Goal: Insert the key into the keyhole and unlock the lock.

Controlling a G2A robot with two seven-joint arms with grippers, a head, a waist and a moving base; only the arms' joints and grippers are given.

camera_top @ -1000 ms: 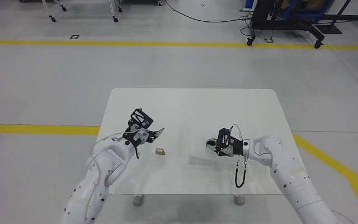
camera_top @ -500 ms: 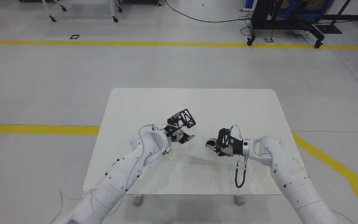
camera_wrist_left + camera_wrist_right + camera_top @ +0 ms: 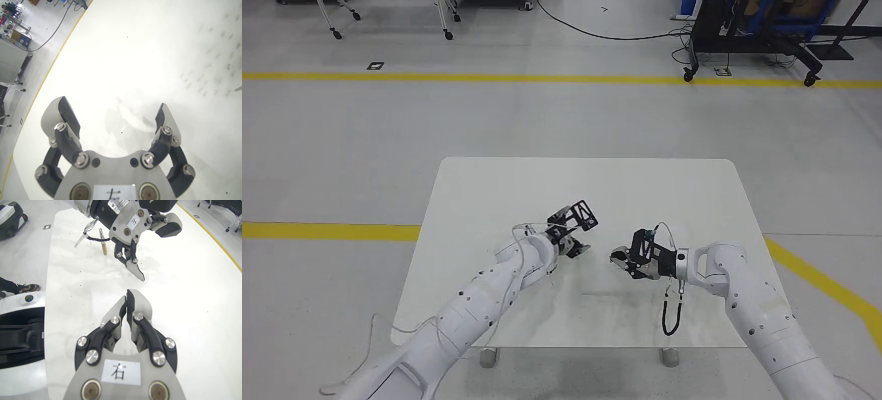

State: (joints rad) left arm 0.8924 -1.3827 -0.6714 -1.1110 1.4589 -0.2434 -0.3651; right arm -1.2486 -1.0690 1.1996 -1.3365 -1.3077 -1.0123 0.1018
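White worktop (image 3: 682, 190), dark specks and faint scuffs. Left pincer (image 3: 112, 102) apart, hovering close to right pincer (image 3: 126, 295), whose pads are pressed together. Key between them: can't tell. Brass padlock (image 3: 103, 247) on worktop by the left wrist. Grey floor (image 3: 362, 150), yellow lines (image 3: 542, 77), black cable (image 3: 607, 38).

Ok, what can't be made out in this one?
The key: right wrist view, right gripper jaws pressed together; whether they hold it is unclear.
The keyhole: right wrist view, too small on the padlock, which a black cable crosses.
The padlock: top view, hidden under the left arm.
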